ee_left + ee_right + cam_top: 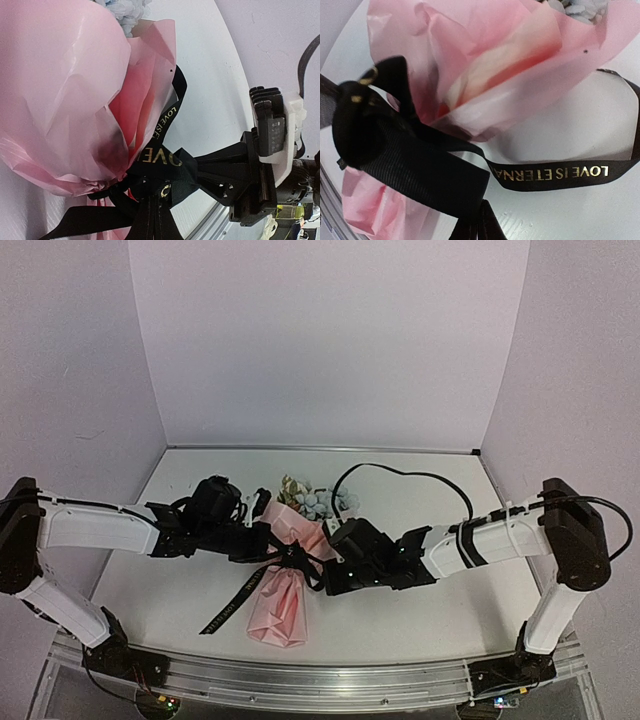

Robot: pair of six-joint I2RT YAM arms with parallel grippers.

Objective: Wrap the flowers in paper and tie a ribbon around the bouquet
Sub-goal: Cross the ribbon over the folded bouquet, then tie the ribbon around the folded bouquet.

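Top external view: paper (pixel 275 615) wraps flowers (pixel 312 502) | ribbon (pixel 232 602) knotted, bow probably unfinished | left gripper (pixel 263 541), right gripper (pixel 327 559) both clamped on ribbon near the knot.

The paper (pixel 280 605) is pale pink; the ribbon (pixel 550 175) is black with gold lettering; the flowers (pixel 315 502) are pale blue and cream.
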